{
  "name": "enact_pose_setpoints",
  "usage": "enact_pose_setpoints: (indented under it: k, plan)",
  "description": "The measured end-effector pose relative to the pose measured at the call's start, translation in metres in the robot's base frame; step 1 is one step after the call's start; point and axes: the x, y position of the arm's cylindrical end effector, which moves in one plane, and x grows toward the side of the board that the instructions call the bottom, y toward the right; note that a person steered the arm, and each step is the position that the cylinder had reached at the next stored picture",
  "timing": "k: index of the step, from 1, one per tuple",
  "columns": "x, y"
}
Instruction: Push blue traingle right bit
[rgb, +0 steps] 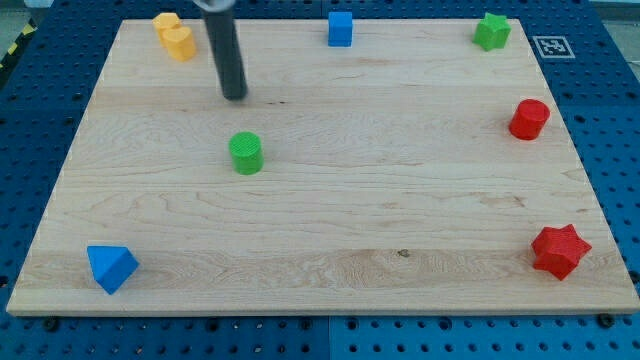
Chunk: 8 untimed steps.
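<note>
The blue triangle (110, 267) lies near the bottom left corner of the wooden board (330, 220). My tip (234, 97) is in the upper left part of the board, far above the blue triangle and to its right. It stands just above the green cylinder (245, 153) and to the right of the yellow block (174, 36). The tip touches no block.
A blue cube (340, 29) sits at the top middle. A green star (491, 31) is at the top right. A red cylinder (529, 119) is at the right edge. A red star (559, 250) is at the bottom right.
</note>
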Motion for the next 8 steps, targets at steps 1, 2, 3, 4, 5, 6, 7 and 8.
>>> enact_pose_setpoints:
  k: [1,2,3,4,5,6,7,8]
  plan:
    - [0.028,0.019]
    - [0.028,0.019]
    - [0.028,0.018]
    - [0.029,0.018]
    - [0.032,0.010]
    - [0.037,-0.060]
    - [0.074,-0.129]
    - [0.145,-0.150]
